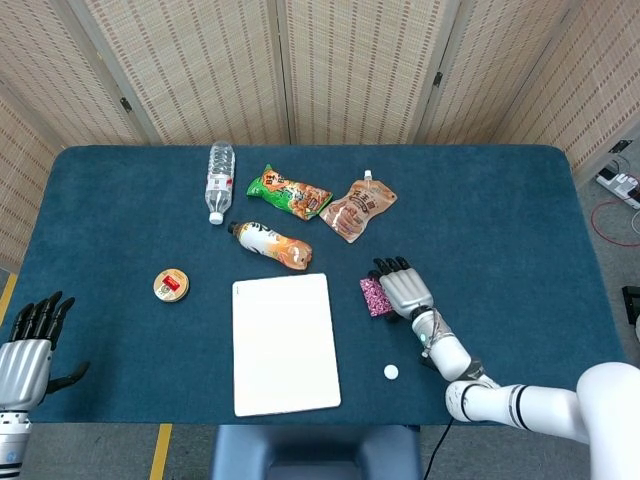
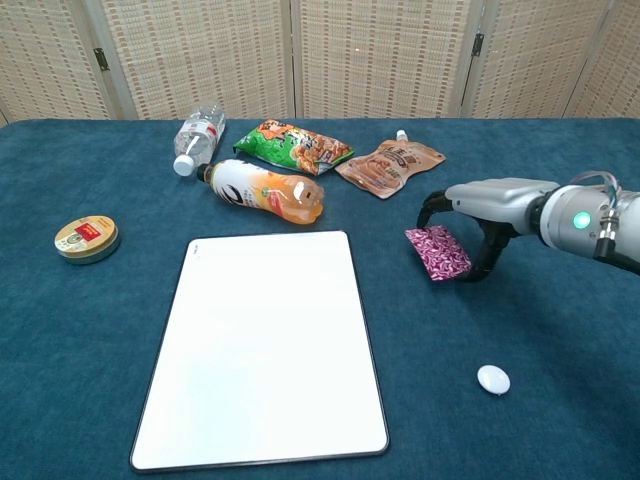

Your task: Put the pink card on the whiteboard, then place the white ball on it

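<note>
The pink patterned card is gripped between the fingers and thumb of my right hand, tilted just above the cloth, right of the whiteboard. From the head view the card shows at the left edge of the right hand, a short gap from the whiteboard. A small white ball lies on the cloth nearer the front edge, also visible as the ball below the hand. My left hand hangs off the front left corner, fingers apart, holding nothing.
Behind the whiteboard lie an orange drink bottle, a clear water bottle, a green snack bag and a brown spouted pouch. A round tin sits at the left. The table is covered in blue cloth.
</note>
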{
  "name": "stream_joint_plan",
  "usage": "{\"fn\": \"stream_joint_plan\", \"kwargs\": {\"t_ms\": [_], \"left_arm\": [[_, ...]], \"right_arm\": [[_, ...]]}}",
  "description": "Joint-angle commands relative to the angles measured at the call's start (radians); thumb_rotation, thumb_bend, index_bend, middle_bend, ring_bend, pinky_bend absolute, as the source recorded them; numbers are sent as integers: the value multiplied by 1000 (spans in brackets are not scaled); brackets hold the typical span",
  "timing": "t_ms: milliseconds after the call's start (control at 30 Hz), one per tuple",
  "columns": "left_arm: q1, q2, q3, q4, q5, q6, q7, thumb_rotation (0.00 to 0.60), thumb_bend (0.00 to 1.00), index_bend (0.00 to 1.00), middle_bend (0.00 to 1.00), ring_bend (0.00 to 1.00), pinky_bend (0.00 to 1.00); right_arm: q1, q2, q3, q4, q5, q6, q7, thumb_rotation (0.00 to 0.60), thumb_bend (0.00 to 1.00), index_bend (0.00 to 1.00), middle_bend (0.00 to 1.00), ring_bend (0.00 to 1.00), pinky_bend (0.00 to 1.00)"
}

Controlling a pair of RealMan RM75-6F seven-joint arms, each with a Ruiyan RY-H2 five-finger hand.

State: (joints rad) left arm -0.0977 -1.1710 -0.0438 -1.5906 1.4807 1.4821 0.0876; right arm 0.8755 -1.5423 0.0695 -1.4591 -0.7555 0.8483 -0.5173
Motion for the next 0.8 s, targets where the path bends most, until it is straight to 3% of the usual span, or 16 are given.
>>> {"fn": "stream_joint_plan", "kwargs": {"t_ms": [33,300,600,667,800], "left_arm": [[3,4,0,-8,4,7,4,600,246,76,16,47,0],[7,18,4,-31,10,14,18,600,246,75,16,47,0],[19,24,8,-33,8,24,14,600,246,75,16,47,0],[21,24,8,-30,5,24,10,600,246,75,16,47,0],[23,21,7,-22,3,24,4,600,246,75,16,47,0]], "right_arm": [[5,17,12,-63,-77,6,21,600,289,278,76,0,0],[71,-27,21,-132,-137,-38,-26,600,288,278,76,0,0],[176,-116,26,-97,-48,-88,-125,600,289,277,70,0,0],[201,-126,20,-89,-12,-95,-157,600,288,247,56,0,0],[222,-134,17,-91,20,-81,-174,600,288,40,34,0,0]]}}
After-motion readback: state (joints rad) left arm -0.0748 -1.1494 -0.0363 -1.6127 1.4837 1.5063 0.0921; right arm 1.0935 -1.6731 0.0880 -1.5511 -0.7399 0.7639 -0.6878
